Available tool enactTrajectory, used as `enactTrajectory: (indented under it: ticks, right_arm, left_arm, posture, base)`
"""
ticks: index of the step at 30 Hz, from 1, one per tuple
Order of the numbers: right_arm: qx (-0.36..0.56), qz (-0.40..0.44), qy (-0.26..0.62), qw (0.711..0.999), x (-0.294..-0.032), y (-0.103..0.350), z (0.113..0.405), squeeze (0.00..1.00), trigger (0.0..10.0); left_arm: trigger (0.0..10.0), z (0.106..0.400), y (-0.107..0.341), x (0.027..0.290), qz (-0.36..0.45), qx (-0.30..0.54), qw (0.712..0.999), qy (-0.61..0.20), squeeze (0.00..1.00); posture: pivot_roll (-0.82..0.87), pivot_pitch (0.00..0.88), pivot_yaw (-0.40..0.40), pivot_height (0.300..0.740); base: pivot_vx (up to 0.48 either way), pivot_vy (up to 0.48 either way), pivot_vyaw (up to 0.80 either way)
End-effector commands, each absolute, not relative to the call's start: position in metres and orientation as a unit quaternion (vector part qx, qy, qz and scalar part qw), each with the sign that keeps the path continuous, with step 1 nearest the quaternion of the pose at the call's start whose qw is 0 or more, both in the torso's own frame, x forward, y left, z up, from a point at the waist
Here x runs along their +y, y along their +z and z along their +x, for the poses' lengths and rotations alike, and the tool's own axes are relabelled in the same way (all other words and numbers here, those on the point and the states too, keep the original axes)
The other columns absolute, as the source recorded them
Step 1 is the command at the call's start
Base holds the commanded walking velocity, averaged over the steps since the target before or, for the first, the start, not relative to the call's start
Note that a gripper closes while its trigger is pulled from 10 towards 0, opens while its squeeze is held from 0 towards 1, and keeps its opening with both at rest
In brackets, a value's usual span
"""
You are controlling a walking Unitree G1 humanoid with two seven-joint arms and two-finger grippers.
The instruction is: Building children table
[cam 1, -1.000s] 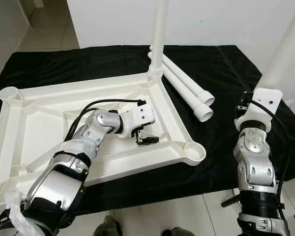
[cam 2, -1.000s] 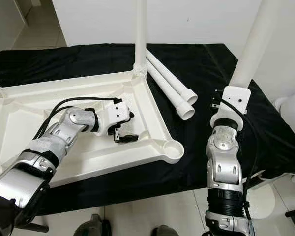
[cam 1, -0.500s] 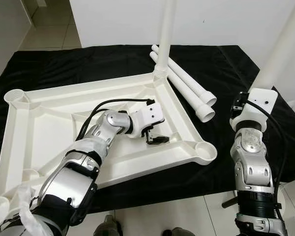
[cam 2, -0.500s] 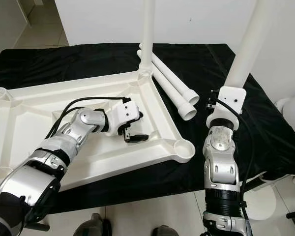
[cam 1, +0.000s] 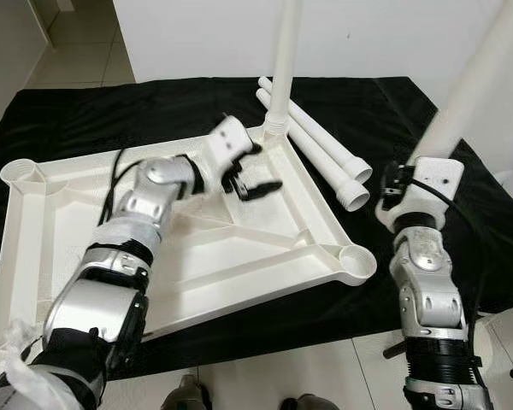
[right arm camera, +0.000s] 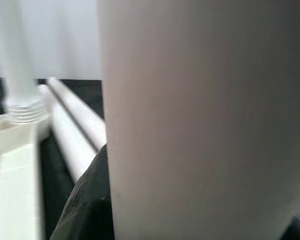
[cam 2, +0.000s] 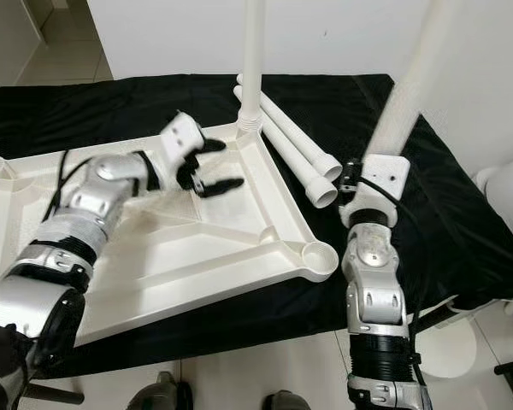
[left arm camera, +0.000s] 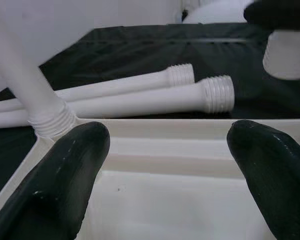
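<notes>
Now my left gripper (cam 1: 255,178) hangs spread apart and empty over the upturned table top (cam 1: 239,256), near its standing leg (cam 1: 284,68). Two loose legs (cam 1: 325,158) lie between grippers. My right gripper (cam 2: 359,175) clamps another leg (cam 2: 410,85) upright.

The 2 head views look down from above onto the same white tabletop (cam 1: 239,256) on black cloth (cam 1: 94,111). Each wrist view looks low and close along its fingers toward the loose legs (left arm camera: 140,97).

Left pincer (cam 1: 255,177) gapes, arm outstretched; right pincer (cam 1: 399,184), raised, seemingly clamped.
</notes>
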State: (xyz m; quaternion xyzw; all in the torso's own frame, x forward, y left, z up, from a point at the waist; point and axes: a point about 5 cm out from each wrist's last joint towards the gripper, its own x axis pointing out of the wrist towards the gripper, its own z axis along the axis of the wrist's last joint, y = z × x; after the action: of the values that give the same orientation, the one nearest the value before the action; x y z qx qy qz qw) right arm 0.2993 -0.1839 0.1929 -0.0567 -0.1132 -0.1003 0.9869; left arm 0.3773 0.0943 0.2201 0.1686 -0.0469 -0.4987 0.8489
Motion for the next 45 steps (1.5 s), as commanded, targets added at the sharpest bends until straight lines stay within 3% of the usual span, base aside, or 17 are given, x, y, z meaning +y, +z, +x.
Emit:
enactTrajectory:
  ticks: [1,4,9,16,45]
  right_arm:
    - [-0.127,-0.056,-0.088,0.986,-0.181,0.196,0.296,0.00,10.0]
    - [-0.134,-0.047,-0.065,0.988,-0.174,0.197,0.295,0.00,10.0]
    - [-0.131,-0.034,-0.065,0.989,-0.177,0.197,0.296,0.00,10.0]
    - [-0.135,-0.032,-0.062,0.988,-0.179,0.199,0.299,0.00,10.0]
    - [-0.139,-0.041,-0.066,0.987,-0.180,0.199,0.297,0.00,10.0]
  left_arm:
    - [10.0,0.380,0.223,0.096,0.155,-0.051,0.867,-0.472,0.00]
    - [10.0,0.383,0.216,0.102,0.122,-0.049,0.896,-0.424,0.00]
    - [10.0,0.383,0.212,0.100,0.100,-0.048,0.908,-0.403,0.00]
    - [10.0,0.383,0.202,0.090,0.079,-0.018,0.917,-0.390,0.00]
    - [10.0,0.390,0.197,0.096,0.046,0.010,0.941,-0.336,0.00]
  posture:
    - [0.01,0.051,-0.007,0.740]
    - [0.02,0.040,-0.024,0.740]
    - [0.02,0.035,-0.028,0.740]
    - [0.02,0.021,-0.032,0.740]
    - [0.02,0.033,-0.023,0.740]
  base:
    - [0.000,0.000,0.00]
    - [0.000,0.000,0.00]
    - [0.000,0.000,0.00]
    - [0.000,0.000,0.00]
    - [0.000,0.000,0.00]
